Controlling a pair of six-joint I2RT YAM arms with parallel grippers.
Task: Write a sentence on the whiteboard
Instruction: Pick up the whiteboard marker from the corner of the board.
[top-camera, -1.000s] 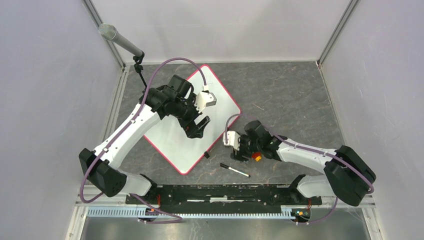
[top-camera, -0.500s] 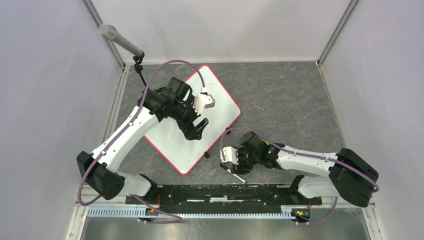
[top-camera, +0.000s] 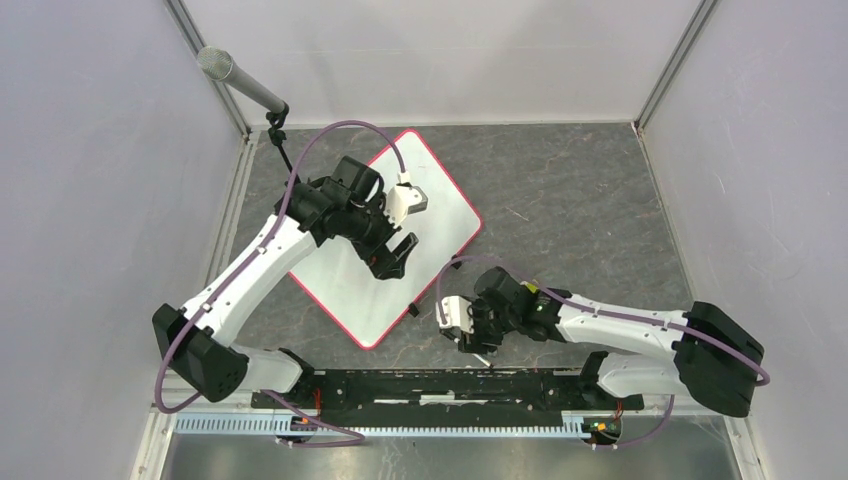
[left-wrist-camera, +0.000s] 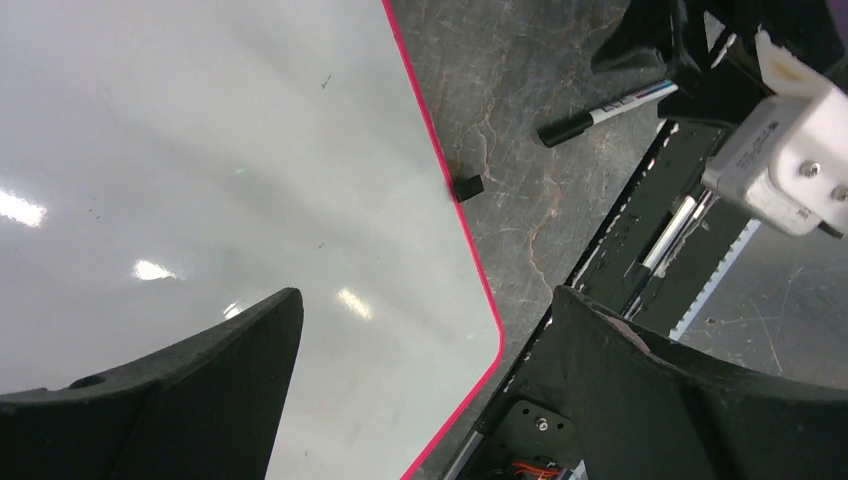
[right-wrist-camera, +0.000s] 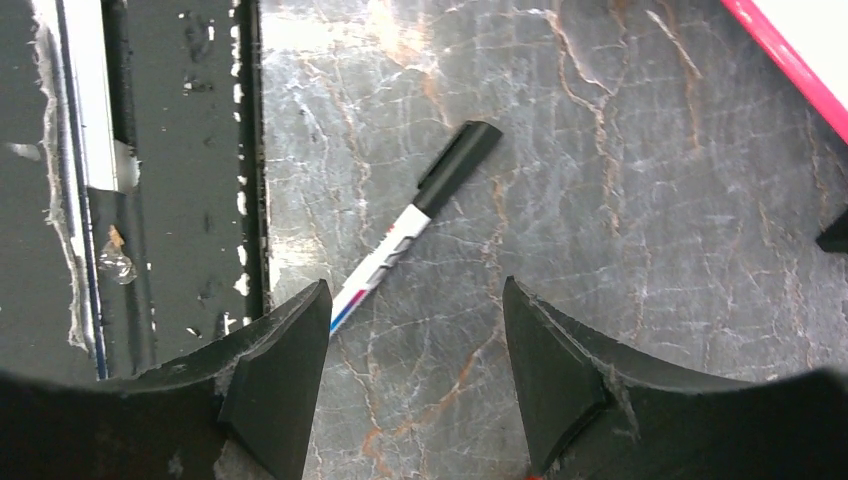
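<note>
Top view: the whiteboard (top-camera: 440, 215) is lying cornerwise, left of centre; the left gripper (top-camera: 397, 257) is hovering over it, and the right gripper (top-camera: 472, 343) is hanging just off its near edge.
Left wrist: the jaws are standing wide over the white surface.
Right wrist: the jaws are gaping wide above the marker (right-wrist-camera: 408, 225).

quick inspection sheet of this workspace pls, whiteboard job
surface: grey veined table, no spills seen
job's things: whiteboard lies flat at an angle, no writing on its visible part; some of it is hidden under the left arm
job's things: marker lies on the table, capped, beside the board
clutter: small black piece against the board's red rim
grippers: left claw open over the board, holding nothing; right claw open over the marker, not gripping it
cables: purple cable loops along each arm, no snag seen
surroundings: microphone at the far left corner; plain walls
</note>
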